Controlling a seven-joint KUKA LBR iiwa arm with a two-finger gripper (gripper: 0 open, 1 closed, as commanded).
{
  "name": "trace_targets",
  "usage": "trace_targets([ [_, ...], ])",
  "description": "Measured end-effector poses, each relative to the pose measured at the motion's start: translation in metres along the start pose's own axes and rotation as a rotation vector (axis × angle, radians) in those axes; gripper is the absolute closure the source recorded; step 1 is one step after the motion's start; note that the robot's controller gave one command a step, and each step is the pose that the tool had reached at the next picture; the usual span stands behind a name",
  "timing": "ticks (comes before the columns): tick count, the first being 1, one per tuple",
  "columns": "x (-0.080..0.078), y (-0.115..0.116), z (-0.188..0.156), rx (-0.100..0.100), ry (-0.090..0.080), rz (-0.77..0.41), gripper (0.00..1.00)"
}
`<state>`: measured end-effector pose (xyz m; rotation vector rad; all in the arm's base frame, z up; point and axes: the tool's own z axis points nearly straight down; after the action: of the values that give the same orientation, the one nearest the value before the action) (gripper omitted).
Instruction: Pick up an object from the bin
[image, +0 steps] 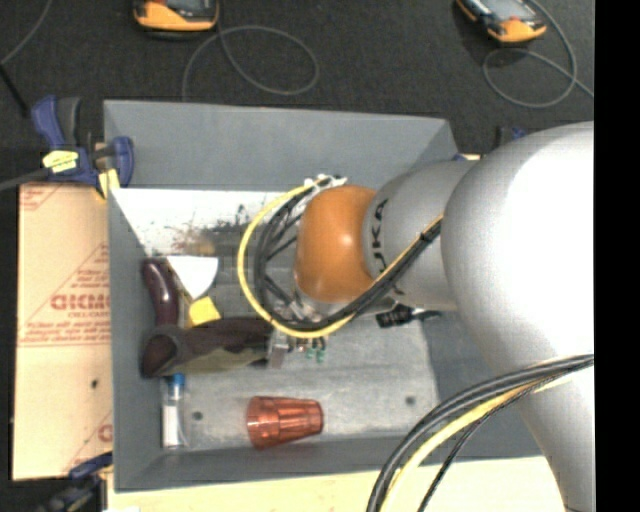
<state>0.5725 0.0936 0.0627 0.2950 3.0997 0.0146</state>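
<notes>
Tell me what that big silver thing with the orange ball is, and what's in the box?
That is a robot arm, filmed from above. The orange ball is a cover on its wrist. Below it is the gripper, the part that grabs. It reaches into a grey metal bin. Inside lie a copper-coloured cup on its side, a clear bottle with a blue cap, a yellow block, a white triangular piece and a long dark brown piece. The gripper is at that brown piece's end; whether it holds it, I cannot tell.

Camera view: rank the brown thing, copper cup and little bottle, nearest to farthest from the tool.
1. Brown thing, just left of the tool.
2. Copper cup, lower in the view.
3. Little bottle, lower left corner.
</notes>
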Motion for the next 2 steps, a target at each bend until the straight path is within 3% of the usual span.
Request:
trace_targets([
  [1, 0.004, -0.002, -0.004, 0.004, 0.01, 0.025, 1.0],
  [2, -0.001, 0.0, -0.049, 0.005, 0.015, 0.029, 1.0],
])
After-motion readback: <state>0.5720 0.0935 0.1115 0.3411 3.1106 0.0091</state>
